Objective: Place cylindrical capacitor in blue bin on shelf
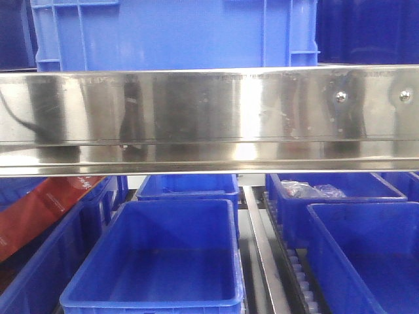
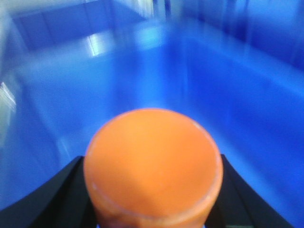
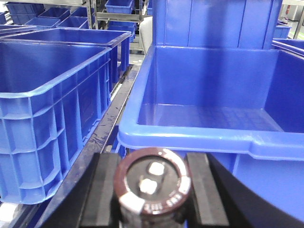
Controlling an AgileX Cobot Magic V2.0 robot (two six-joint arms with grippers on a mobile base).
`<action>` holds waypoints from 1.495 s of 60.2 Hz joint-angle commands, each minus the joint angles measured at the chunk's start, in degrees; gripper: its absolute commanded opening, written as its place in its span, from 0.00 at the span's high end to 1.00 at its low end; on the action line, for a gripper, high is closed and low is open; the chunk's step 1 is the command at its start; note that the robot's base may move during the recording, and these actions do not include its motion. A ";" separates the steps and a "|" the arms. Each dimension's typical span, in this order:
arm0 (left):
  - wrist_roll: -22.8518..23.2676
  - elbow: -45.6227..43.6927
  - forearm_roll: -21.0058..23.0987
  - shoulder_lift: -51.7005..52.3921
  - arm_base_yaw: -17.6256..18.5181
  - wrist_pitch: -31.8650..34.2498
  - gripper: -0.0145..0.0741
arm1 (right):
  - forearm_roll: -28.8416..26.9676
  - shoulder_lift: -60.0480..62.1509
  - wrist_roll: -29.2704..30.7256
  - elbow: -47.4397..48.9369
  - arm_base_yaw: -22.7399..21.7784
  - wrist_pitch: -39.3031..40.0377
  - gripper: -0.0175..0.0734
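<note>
Right gripper is clamped on the capacitor. It's a dark brown sleeved can with 2 terminals on the end face toward the wrist cam. The black fingers sit flush on both sides of the body. The can is just short of the blue bin rim, not yet over the cavity. Another bin stands beside it, on the left of that view.

Left gripper is likewise closed on an orange cylinder. Its end is plain and flat with no terminals visible, so I can't say if it's a capacitor too. Behind it there's only a blurred bin interior; it looks to be over or inside a bin.

Front cam shows neither arm, just the shelf rail with 2 bolt heads and bins below.

Handling, my read:
- Rigid metal can, probably hefty for its size.
- The smooth sleeve can slip or rotate in flat pads.
- Grip mid-body across the diameter, as now, and keep off the terminals.
- It won't crush, but a drop could dent it or bend the terminals.
- It's round, so it'll roll on the bin floor. Release low.
</note>
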State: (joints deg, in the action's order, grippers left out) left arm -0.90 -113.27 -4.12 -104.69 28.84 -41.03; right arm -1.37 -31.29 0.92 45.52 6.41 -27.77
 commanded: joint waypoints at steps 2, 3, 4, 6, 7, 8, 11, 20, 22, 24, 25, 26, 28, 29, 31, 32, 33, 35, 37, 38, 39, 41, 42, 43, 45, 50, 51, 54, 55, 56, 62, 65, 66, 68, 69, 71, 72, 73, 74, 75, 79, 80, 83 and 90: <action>-0.20 -0.86 1.06 -0.22 0.15 0.83 0.23 | -0.04 0.23 0.10 -0.12 0.13 1.92 0.99; -0.20 -0.86 1.06 -0.22 0.15 0.83 0.19 | -0.04 0.23 0.10 -0.12 0.13 1.92 0.99; -0.20 -0.86 1.06 -0.22 0.15 0.83 0.16 | -0.04 0.23 0.10 -0.12 0.13 1.92 0.99; -0.20 -0.86 1.06 -0.22 0.15 0.74 0.14 | -0.04 0.23 0.10 -0.12 0.13 1.92 0.99; -0.20 -0.86 1.06 -0.22 0.15 0.74 0.15 | -0.04 0.23 0.10 -0.12 0.13 1.92 0.99; -0.20 -0.86 1.06 -0.08 0.15 0.71 0.17 | -0.04 0.23 0.10 -0.12 0.13 1.92 0.99; -0.20 -0.86 1.06 0.32 0.15 0.26 0.20 | -0.03 0.23 0.10 -0.12 0.13 2.05 0.99; -0.20 -0.86 1.06 3.05 0.15 -3.04 0.33 | -0.03 0.23 0.10 -0.12 0.13 2.98 0.99; -0.20 -0.86 1.06 3.82 0.15 -3.79 0.37 | -0.03 0.23 0.10 -0.12 0.13 2.98 0.99; -0.20 -0.86 1.06 4.82 0.15 -4.81 0.42 | -0.03 0.23 0.10 -0.12 0.13 2.98 0.99; -0.20 -0.86 1.06 5.26 0.15 -5.25 0.44 | -0.03 0.23 0.10 -0.12 0.13 2.87 0.99; -0.20 -0.86 1.06 5.72 0.15 -6.06 0.46 | -0.03 0.23 0.10 -0.12 0.13 2.87 0.99; -0.20 -0.86 1.06 6.95 0.03 -7.48 0.52 | -0.03 0.23 0.10 -0.12 0.13 2.39 0.99; -0.20 -0.86 1.06 7.69 0.03 -8.08 0.54 | -0.03 0.23 0.10 -0.12 0.13 2.26 0.99; -0.20 -0.86 1.06 8.70 -0.23 -9.48 0.59 | -0.03 0.23 0.10 -0.12 0.13 1.85 0.99; -0.20 -0.86 1.06 9.23 -0.42 -10.21 0.63 | -0.03 0.23 0.10 -0.12 0.13 1.67 0.99; -0.20 -0.86 1.06 9.97 -0.56 -11.19 0.65 | -0.03 0.23 0.10 -0.12 0.13 1.47 0.99; -0.20 -0.86 0.95 10.98 -0.94 -12.56 0.71 | -0.03 0.23 0.10 -0.12 0.13 1.22 0.99; -0.20 -0.60 0.95 12.36 -1.42 -14.12 0.77 | -0.03 0.23 0.10 -0.12 0.13 1.22 0.99; -0.20 -0.44 0.95 12.95 -1.68 -14.66 0.79 | -0.03 0.23 0.10 -0.12 0.13 1.10 0.99; -0.20 -0.03 0.95 13.57 -1.90 -15.37 0.81 | -0.03 0.23 0.10 -0.12 0.13 1.10 0.99; -0.20 0.99 1.06 15.22 -2.48 -16.11 0.86 | -0.03 0.23 0.10 -0.12 0.13 1.10 0.99; -0.20 1.54 1.07 16.35 -2.71 -16.23 0.88 | -0.03 0.23 0.10 -0.12 0.13 1.10 0.99; -0.20 2.19 1.07 17.16 -3.00 -16.39 0.89 | -0.03 0.23 0.10 -0.12 0.13 1.10 0.99; 0.07 4.16 1.32 19.37 -3.64 -16.36 0.92 | -0.03 0.23 0.10 0.10 0.13 0.99 0.99; 0.07 10.24 1.92 25.02 -5.25 -15.22 0.96 | -0.03 0.23 0.10 0.59 0.13 0.73 0.99; 0.07 11.57 2.28 26.17 -5.47 -14.90 0.96 | -0.03 0.23 0.10 0.65 0.13 0.73 0.99; 0.07 17.27 2.72 30.42 -6.20 -13.05 0.96 | -0.03 0.23 0.10 0.97 0.13 0.59 0.99; 0.07 18.74 2.85 32.32 -6.35 -12.53 0.96 | -0.03 0.23 0.10 0.99 0.13 0.35 0.99; 0.07 20.21 3.00 33.61 -6.51 -12.02 0.96 | -0.03 0.23 0.10 1.16 0.13 0.11 0.99; 0.07 30.29 3.76 42.58 -7.47 -8.36 0.96 | -0.03 -0.45 0.10 2.23 0.13 -1.26 0.99; 0.07 34.86 3.76 46.96 -7.69 -6.91 0.96 | -0.03 -1.05 0.10 3.02 0.61 -1.40 0.99; 0.07 36.08 3.76 48.22 -7.82 -6.61 0.96 | -0.03 -1.39 0.10 3.36 0.83 -1.50 0.99; 0.07 39.07 4.12 50.61 -7.82 -5.70 0.96 | -0.03 -1.86 0.10 4.04 1.23 -1.50 0.99; 0.20 40.75 4.12 52.35 -7.82 -5.33 0.96 | -0.03 -2.11 0.10 4.40 1.35 -1.50 0.99; 0.54 43.40 4.12 55.18 -7.95 -4.93 0.96 | -0.03 -2.92 0.10 5.45 1.99 -1.50 0.99; 0.90 44.39 3.76 56.20 -7.95 -4.82 0.96 | -0.03 -3.46 0.22 6.17 2.38 -1.50 0.99; 1.50 45.35 3.76 57.66 -7.95 -4.82 0.96 | -0.03 -3.85 0.35 6.69 2.64 -1.50 0.99; 1.93 46.28 3.76 58.56 -7.95 -4.71 0.96 | -0.03 -4.30 0.59 7.54 2.93 -1.50 0.99; 2.43 47.19 3.63 59.51 -7.95 -4.70 0.96 | -0.03 -4.78 0.86 8.13 3.21 -1.50 0.99; 3.91 51.46 3.39 64.64 -7.95 -4.70 0.96 | -0.03 -7.95 2.58 11.61 4.95 -1.74 0.99; 3.91 52.46 3.39 65.86 -7.95 -4.70 0.96 | -0.03 -9.34 3.14 13.18 5.62 -1.74 0.99; 3.91 54.68 3.25 68.76 -7.95 -4.70 0.96 | -0.03 -12.13 3.41 16.26 6.92 -1.74 0.99; 3.91 57.58 3.25 72.97 -7.95 -4.70 0.96 | -0.03 -19.99 5.36 24.96 11.18 -2.14 0.99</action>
State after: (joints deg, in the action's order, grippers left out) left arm 2.38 -57.35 -0.81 -34.31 21.01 -47.26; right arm -1.37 -46.51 4.61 65.33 15.19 -30.94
